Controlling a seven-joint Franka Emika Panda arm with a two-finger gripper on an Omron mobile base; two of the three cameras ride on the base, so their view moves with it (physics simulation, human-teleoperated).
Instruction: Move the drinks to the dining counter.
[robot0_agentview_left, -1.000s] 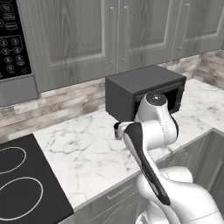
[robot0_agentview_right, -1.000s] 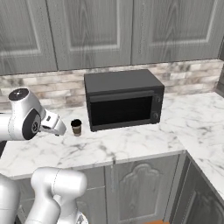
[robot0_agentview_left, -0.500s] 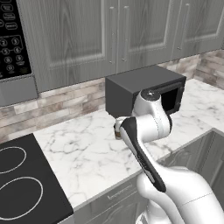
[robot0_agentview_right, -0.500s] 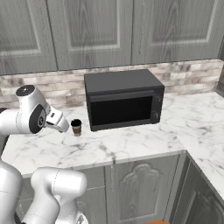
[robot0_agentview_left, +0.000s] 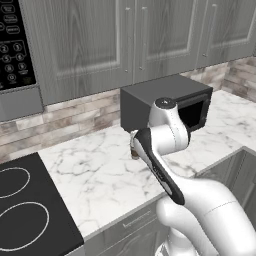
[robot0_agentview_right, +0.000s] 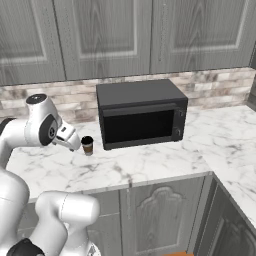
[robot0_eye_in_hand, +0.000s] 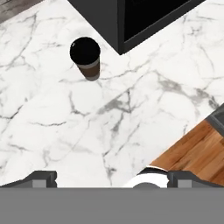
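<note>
In the right base view, the gripper (robot0_agentview_right: 74, 143) is seen at centre left, just beside the brown cup (robot0_agentview_right: 87, 145), which is stood upright on the marble worktop (robot0_agentview_right: 150, 165) near the black microwave (robot0_agentview_right: 141, 113). In the hand view, the cup (robot0_eye_in_hand: 86, 58) is placed upper left; the fingertips (robot0_eye_in_hand: 40, 178) are spread wide apart, nothing held.

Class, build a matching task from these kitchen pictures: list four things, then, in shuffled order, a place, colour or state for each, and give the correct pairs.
Things
1. cup
2. microwave
3. stove
4. gripper

Descriptions
A. black, flat, with ring markings
B. open, holding nothing
C. brown with a black lid, standing on the marble
D. dark box against the brick backsplash

Pairs: 1-C, 2-D, 3-A, 4-B
</note>
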